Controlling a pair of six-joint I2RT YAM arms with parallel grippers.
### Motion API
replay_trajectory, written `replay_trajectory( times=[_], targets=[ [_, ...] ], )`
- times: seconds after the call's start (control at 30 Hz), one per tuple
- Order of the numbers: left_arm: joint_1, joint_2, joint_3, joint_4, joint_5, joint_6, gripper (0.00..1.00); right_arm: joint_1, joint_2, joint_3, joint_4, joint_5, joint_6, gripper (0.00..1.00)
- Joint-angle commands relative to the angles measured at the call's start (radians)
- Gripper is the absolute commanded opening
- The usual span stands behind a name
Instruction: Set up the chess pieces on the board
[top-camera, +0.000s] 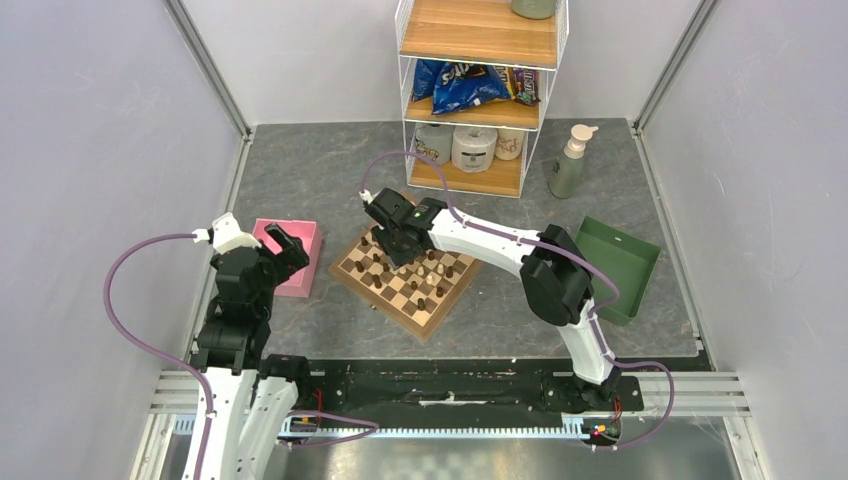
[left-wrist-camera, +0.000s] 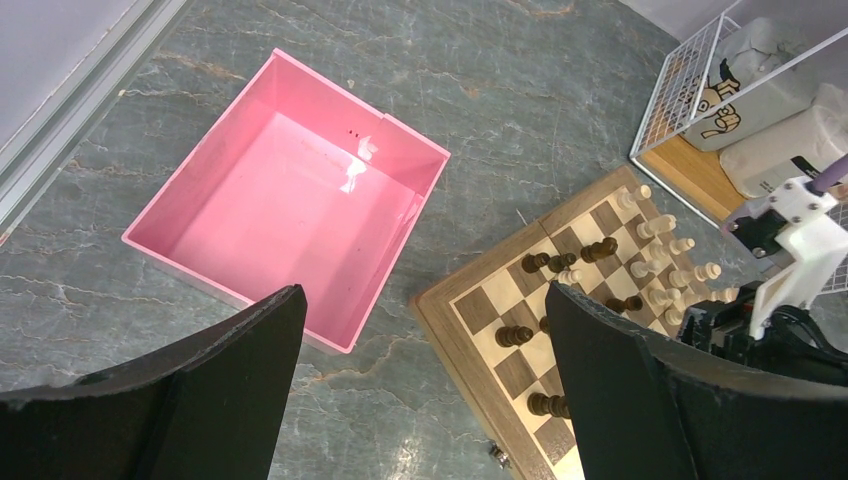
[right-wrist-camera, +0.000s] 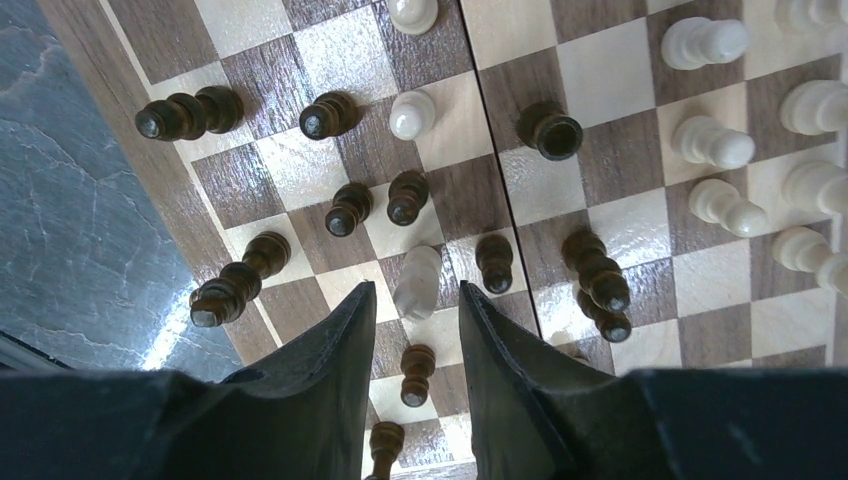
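Grey stone tabletop (left-wrist-camera: 500, 90), board (left-wrist-camera: 450, 335) near pink tray (left-wrist-camera: 290, 180)

White-shelled arms (top-camera: 480, 240), black joints (top-camera: 555, 280) (looping lilac cables (top-camera: 107, 290))

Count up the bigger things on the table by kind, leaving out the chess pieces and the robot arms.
Open plastic containers: 2, the pink square bin and the green tray
Boards: 1, the square wooden chessboard
Bottles: 1, the pale green pump bottle
Shelving: 1, the white wire shelf unit with wooden shelves
Total: 5
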Motion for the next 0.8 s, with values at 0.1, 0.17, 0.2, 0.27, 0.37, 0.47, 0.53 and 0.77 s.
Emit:
replay_trajectory(
  times=[0.1,0.17,0.2,0.27,0.37,0.47,0.53,0.77],
  targets=[
    [0.011,-0.001,-0.002,0.025,0.007,-0.033,0.96,0.008,0.03,0.054,-0.009,-0.03,-0.015,0.43],
    [0.012,-0.002,-0.003,0.025,0.005,-0.033,0.96,0.008,0.033,0.056,-0.01,-0.033,-0.015,0.41],
    [0.012,-0.003,-0.003,0.026,0.004,-0.034,0.96,0.008,0.033,0.056,-0.011,-0.035,-0.015,0.41],
    [0.015,-0.004,-0.002,0.025,0.006,-0.034,0.96,0.008,0.035,0.058,-0.014,-0.036,-0.014,0.41],
    [0.016,-0.004,-0.003,0.025,0.006,-0.033,0.96,0.008,0.037,0.058,-0.015,-0.033,-0.016,0.39],
    [0.018,-0.002,-0.002,0.026,0.008,-0.035,0.96,0.008,0.039,0.061,-0.018,-0.034,-0.017,0.33],
    [0.019,-0.003,-0.004,0.026,0.01,-0.036,0.96,0.01,0.039,0.062,-0.02,-0.034,-0.016,0.33],
    [0.023,-0.001,-0.006,0.029,0.016,-0.036,0.96,0.012,0.04,0.064,-0.024,-0.035,-0.016,0.29]
  ],
)
